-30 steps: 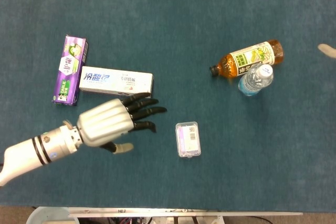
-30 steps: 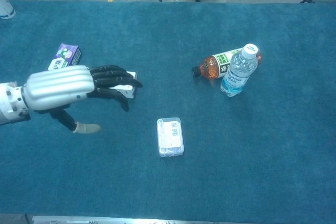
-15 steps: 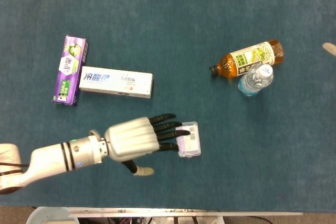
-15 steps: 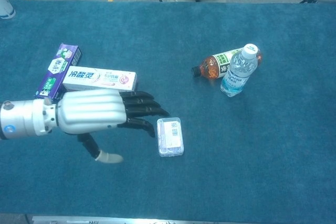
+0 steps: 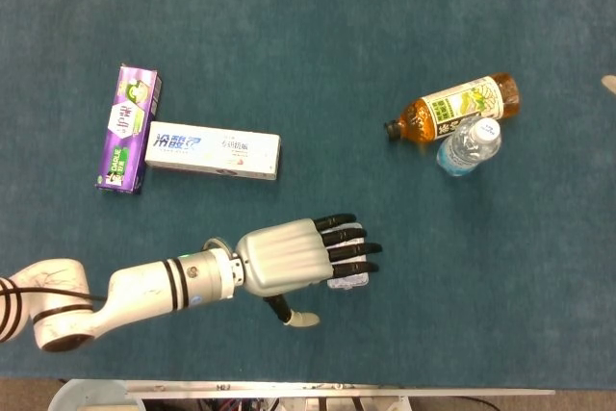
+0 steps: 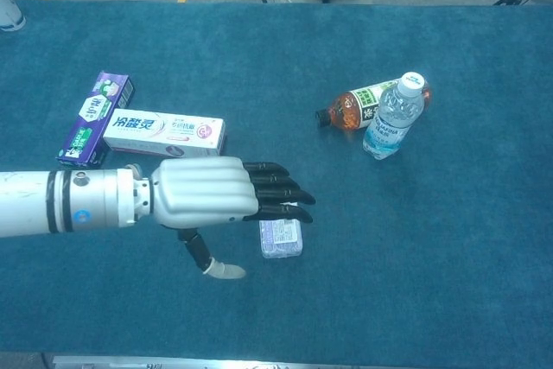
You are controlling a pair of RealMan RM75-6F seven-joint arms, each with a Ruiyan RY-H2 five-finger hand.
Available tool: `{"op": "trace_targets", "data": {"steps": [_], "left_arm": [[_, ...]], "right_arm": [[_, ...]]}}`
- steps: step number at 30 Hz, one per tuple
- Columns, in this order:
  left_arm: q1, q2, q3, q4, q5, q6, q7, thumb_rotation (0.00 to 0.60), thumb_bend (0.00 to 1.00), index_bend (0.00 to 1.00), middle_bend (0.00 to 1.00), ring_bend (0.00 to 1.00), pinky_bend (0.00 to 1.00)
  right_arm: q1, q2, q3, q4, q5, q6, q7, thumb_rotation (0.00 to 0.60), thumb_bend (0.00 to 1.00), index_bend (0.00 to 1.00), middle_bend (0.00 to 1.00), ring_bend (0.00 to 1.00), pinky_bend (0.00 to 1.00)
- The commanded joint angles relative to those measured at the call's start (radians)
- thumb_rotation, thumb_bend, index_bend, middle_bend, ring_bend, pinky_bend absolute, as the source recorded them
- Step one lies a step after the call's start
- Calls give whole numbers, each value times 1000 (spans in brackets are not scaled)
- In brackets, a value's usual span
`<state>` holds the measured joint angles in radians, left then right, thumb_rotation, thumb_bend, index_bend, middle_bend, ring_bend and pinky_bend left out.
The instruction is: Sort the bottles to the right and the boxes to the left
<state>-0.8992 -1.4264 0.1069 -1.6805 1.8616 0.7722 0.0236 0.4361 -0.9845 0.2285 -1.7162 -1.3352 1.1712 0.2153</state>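
Taking the white toothpaste box (image 5: 213, 152) as landmark: the purple box (image 5: 125, 128) lies touching its left end, both already on the left. Below and right of it, the left hand (image 5: 289, 255) hovers flat over the small clear plastic box (image 6: 282, 238), fingers (image 5: 348, 237) extended side by side, thumb hanging below, holding nothing. That box looks light, rigid and smooth, likely slippery; pinching across its long sides seems best. Far right of the landmark, the amber tea bottle (image 5: 452, 109) lies down with the upright water bottle (image 5: 469, 146) against it. The chest view shows the clear box's near half; the head view mostly hides it, so contact is uncertain. The right hand is unseen except for its thumb tip at the head view's right edge.
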Motion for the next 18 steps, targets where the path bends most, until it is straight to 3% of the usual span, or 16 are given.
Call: {"op": "trace_targets", "data": {"steps": [1, 7, 18], "left_arm": [[-3, -31, -14, 24, -45, -41, 64, 311, 285, 30, 0, 0, 0], [4, -57, -26, 33, -118, -77, 145, 257, 284, 59, 0, 0, 0], [14, -98, -22, 35, -184, -102, 264, 244, 285, 59, 0, 0, 0]], "right_arm": [[1, -1, 0, 3, 2, -3, 2, 600, 33, 103, 301, 189, 411], [1, -4, 0, 13, 5, -7, 7, 600, 33, 104, 301, 189, 411], [0, -6, -1, 15, 3, -6, 7, 600, 33, 104, 301, 189, 411]]}}
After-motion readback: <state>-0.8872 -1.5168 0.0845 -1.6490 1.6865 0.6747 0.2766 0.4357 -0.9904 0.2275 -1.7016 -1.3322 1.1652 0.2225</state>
